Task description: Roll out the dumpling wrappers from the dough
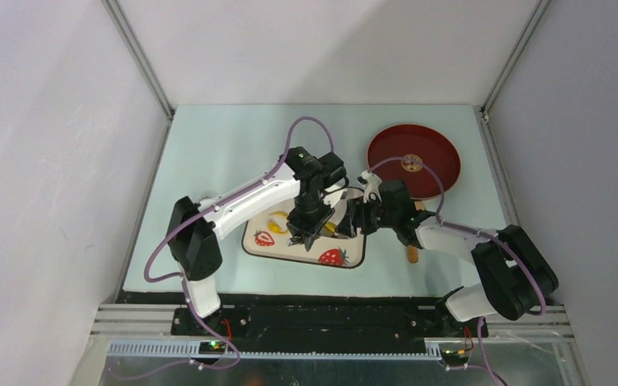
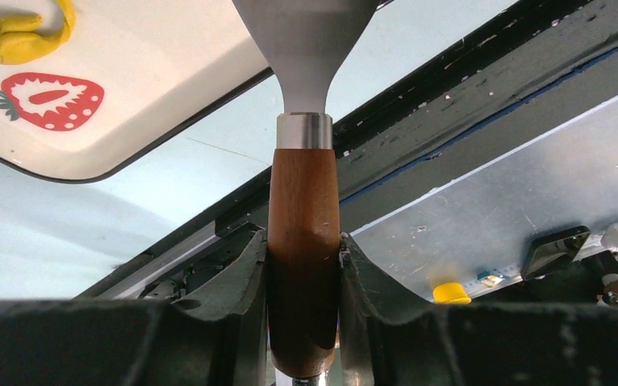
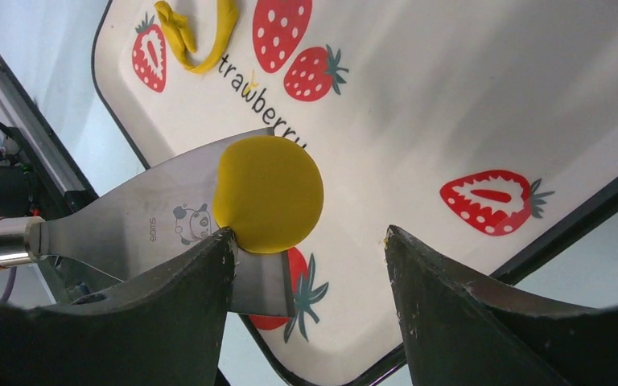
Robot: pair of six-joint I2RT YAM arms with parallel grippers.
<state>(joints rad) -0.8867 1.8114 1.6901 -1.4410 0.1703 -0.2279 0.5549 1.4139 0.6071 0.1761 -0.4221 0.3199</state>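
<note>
A round, flat yellow wrapper (image 3: 268,193) is seen lying on the metal blade of a scraper (image 3: 129,229), its far edge overhanging the blade above the strawberry-print tray (image 3: 451,96). The right claw (image 3: 307,235) is held open around the wrapper, and its one finger (image 3: 169,305) is seen touching the wrapper's near edge and the blade, while the other finger is kept apart from both. The scraper's wooden handle is gripped firmly by the closed left claw (image 2: 303,241), with the blade pointed away from the wrist. A curled strip of leftover dough (image 3: 175,30) is left on the tray's far part, near a printed strawberry. Well apart, on the red plate (image 1: 430,181) at the far right of the pale surface (image 1: 209,161), a small tan emblem (image 1: 411,163) is printed.
</note>
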